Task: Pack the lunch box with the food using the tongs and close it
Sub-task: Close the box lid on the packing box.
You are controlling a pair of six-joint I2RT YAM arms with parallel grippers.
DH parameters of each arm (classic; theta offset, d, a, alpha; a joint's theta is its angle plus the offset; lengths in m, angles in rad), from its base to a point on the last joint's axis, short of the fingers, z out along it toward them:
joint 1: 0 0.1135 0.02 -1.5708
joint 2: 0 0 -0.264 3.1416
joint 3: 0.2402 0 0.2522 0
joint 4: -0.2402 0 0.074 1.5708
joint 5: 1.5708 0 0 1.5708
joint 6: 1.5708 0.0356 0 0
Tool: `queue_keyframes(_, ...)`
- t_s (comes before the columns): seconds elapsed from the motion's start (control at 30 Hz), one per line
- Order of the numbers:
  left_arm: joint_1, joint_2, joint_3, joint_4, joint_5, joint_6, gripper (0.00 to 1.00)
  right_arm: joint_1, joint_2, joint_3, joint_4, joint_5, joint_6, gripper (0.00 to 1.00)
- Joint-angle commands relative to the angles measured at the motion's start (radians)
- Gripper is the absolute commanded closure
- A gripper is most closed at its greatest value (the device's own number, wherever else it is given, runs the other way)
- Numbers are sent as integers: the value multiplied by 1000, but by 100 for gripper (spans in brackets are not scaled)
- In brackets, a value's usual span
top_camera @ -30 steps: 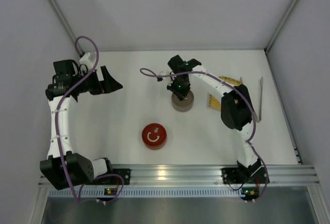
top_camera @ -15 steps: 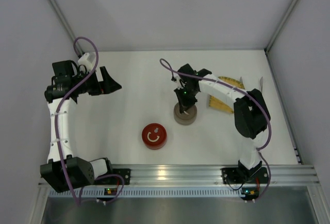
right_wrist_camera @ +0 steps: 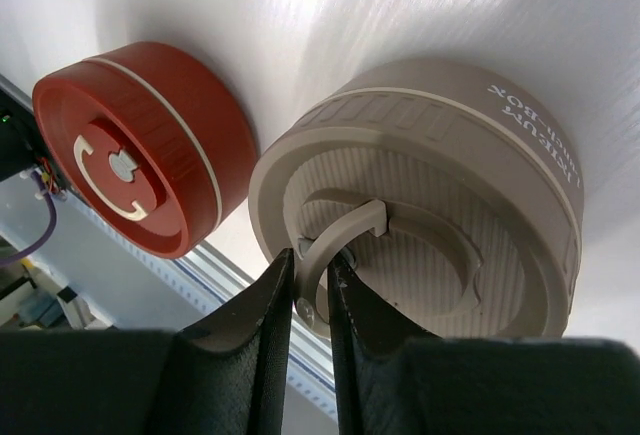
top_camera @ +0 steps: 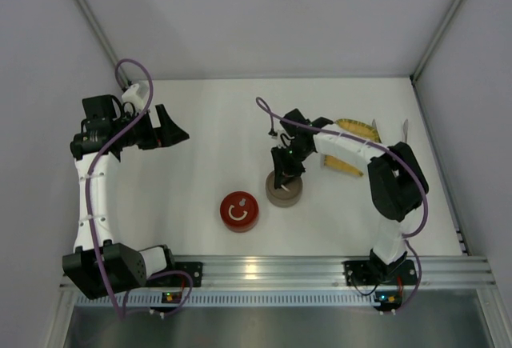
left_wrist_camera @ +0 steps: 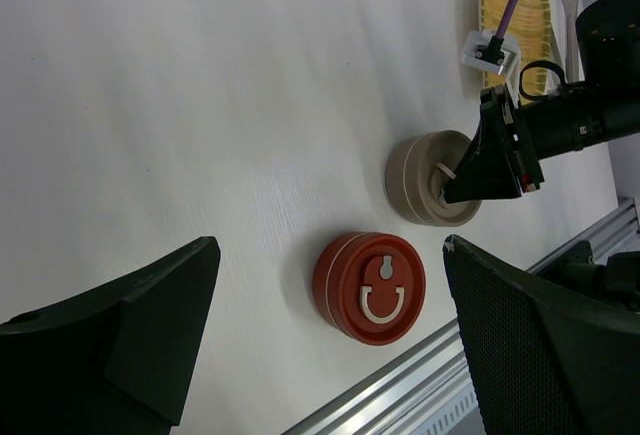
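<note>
Right gripper (right_wrist_camera: 312,265) is sitting on top of the beige lunch box (top_camera: 280,198), with its 2 fingers straddling the thin ring handle (right_wrist_camera: 340,240) on the lid. The jaws are standing narrow, with the ring between them. Honestly I cannot tell from the wrist view whether they are pinching it or only bracketing it. Going for the handle makes sense, since it is the only thing on that ribbed lid slim enough for such a small gripper to get hold of.

Left gripper (left_wrist_camera: 330,247) is hanging wide open over the far-left part of the table (top_camera: 200,172), holding nothing and well apart from everything. My guess is it is parked there to stay out of the way.

The red round container (top_camera: 239,210) is sitting just beside the beige box, on its left and nearer the arm bases. The tongs (top_camera: 405,130) are lying untouched by the right wall, next to the yellow mat (top_camera: 358,130), which the right arm is partly covering. I'm not making out any food, so packing isn't looking started yet.
</note>
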Motion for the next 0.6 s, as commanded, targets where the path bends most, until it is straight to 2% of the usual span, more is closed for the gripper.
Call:
queue_keyframes(0.0, 7, -13, 2, 35, 30, -14, 2, -1, -31, -39, 2, 33, 2, 80)
queue_keyframes(0.17, 7, -17, 5, 29, 42, -11, 2, -5, -47, -17, -24, -3, -53, 81)
queue_keyframes(0.27, 7, -17, 8, 26, 53, -8, 2, -22, -51, -10, -23, -146, -151, 83)
queue_keyframes(0.47, 8, -17, 2, 31, 80, -5, 2, -54, -22, 9, -49, -309, -260, 73)
queue_keyframes(0.57, 7, -17, -1, 31, 86, 0, 2, -74, -6, 19, -60, -349, -285, 64)
